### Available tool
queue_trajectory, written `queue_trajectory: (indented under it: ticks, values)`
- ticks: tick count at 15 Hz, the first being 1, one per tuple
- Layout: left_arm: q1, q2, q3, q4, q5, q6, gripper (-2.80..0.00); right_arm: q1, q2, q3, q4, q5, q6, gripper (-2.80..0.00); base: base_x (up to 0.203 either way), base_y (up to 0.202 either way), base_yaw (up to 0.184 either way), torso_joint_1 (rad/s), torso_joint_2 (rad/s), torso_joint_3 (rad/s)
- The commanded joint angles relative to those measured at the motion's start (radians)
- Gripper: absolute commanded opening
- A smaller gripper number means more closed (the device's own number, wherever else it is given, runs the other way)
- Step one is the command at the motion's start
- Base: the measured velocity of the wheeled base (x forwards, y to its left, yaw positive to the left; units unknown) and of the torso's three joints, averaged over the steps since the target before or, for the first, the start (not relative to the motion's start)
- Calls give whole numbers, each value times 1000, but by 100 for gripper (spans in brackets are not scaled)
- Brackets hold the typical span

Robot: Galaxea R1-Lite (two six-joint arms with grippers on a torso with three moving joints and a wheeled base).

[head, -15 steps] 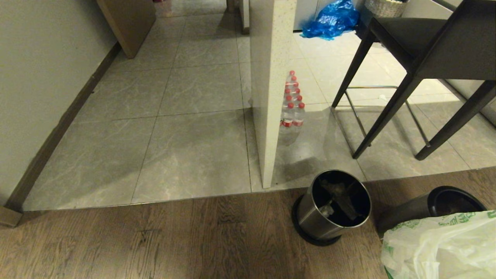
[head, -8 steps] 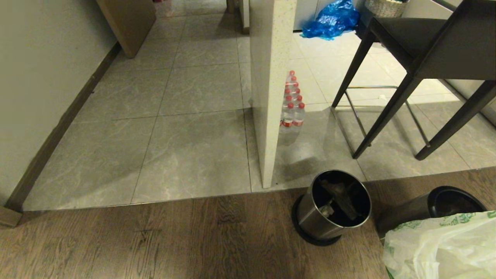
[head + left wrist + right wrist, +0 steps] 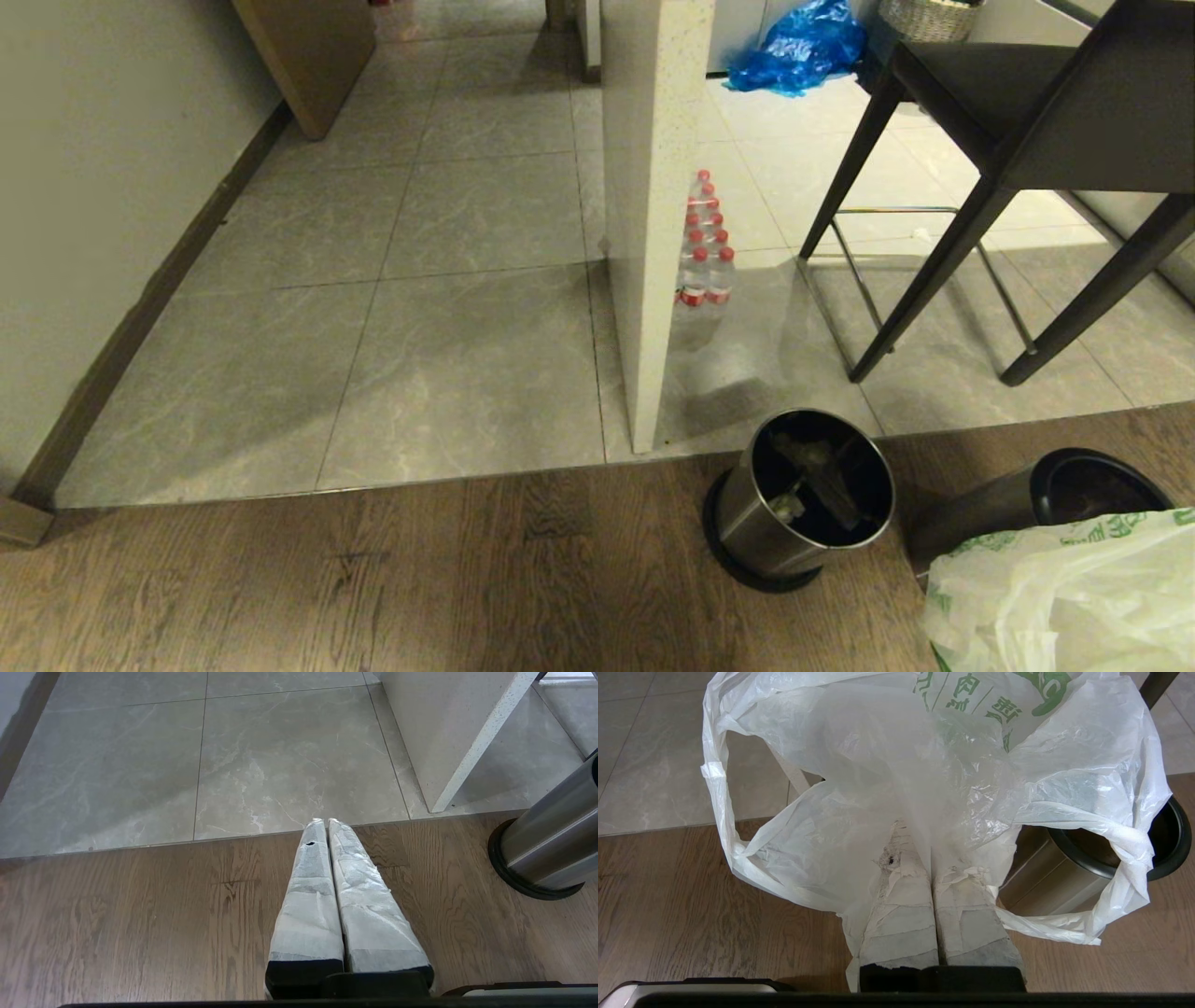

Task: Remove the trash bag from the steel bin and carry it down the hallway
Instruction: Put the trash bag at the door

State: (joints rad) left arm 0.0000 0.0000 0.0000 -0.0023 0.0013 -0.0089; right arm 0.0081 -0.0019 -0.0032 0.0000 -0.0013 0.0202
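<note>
While the head view is showing no arm at all, the trash bag is sitting low at the right edge, already clear of any bin. Two steel bins are standing on the brown wood floor: the steel bin, upright near the white pillar, with dark scraps inside and no liner on its rim, and a second bin upright beside the bag, mouth facing up. The hallway of grey tiles is lying ahead, untravelled so far as can be judged.

In the left wrist view, the left tool is hanging with its wrapped fingers pressed together on nothing, over the wood floor, with a steel bin just off to one side.

In the right wrist view, the right tool is pinching the bag's thin film between closed fingers; the bag is billowing out above the floor, and the second bin's black rim is showing behind it.

Judgement: removal is looking done; the carry down the hallway is still to come.
</note>
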Motion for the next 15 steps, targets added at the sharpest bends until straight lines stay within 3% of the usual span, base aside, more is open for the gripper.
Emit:
queue_trajectory:
  ticks: [1,15]
  values:
    - [0,-2,0,-1,0,0,-280,0,2,0,0,0,1,-280,0,0,0,0,0,0]
    - [0,-2,0,-1,0,0,-280,0,2,0,0,0,1,-280,0,0,0,0,0,0]
